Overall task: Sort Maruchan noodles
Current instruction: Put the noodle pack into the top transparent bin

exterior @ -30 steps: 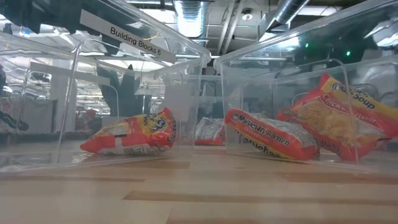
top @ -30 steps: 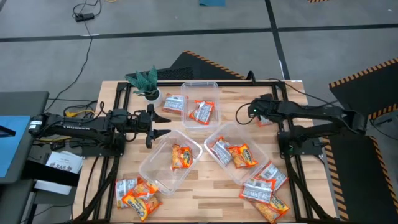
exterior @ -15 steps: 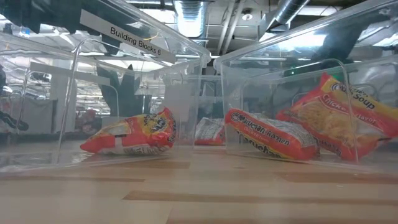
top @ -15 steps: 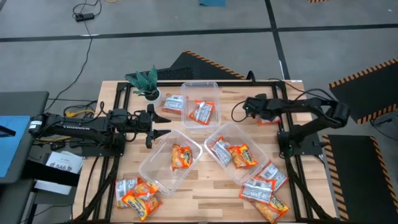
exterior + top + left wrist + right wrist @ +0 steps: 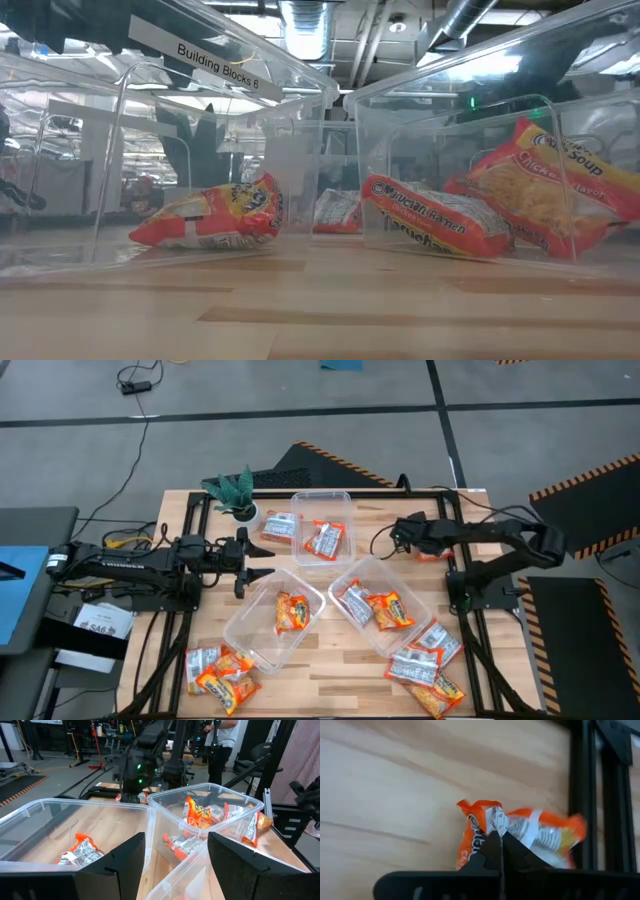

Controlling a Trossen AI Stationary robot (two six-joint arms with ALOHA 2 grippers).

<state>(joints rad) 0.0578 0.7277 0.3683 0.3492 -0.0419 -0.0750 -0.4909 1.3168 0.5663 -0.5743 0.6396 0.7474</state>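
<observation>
Tabletop inventory, wooden table [image 5: 340, 660], 2 arms, 3 clear tubs, loose and binned ramen packets.

Right gripper [image 5: 500, 836]: at the table's right side, beside the black frame rail [image 5: 582, 795]. Fingers closed together, tips pinching the crinkled edge of an orange packet [image 5: 530, 832] that lies on the wood against the rail. In the high view this gripper [image 5: 398, 536] sits just right of the far tub, with the orange packet [image 5: 430, 555] showing behind it.

Left gripper [image 5: 262, 559]: waiting at the table's left side, level with the gap between the far tub and the left near tub. Fingers [image 5: 120, 857] half open, nothing between them.

Far tub [image 5: 322, 497]: 1 orange packet [image 5: 325, 538].

Left near tub [image 5: 240, 630]: 1 orange packet [image 5: 291, 611]; same packet in the low view [image 5: 205, 218].

Right near tub [image 5: 352, 572]: 1 silvery-grey packet [image 5: 354, 603] and 1 orange packet [image 5: 392, 610], touching; both visible in the low view through the tub wall [image 5: 450, 120].

Loose pile, near left corner [image 5: 220, 670]: mixed orange and grey packets, overlapping; count not clear.

Loose pile, near right corner [image 5: 428, 665]: mixed orange and grey packets, overlapping, just beside the right near tub.

Potted plant [image 5: 232, 490]: far left corner of the table, upright.
</observation>
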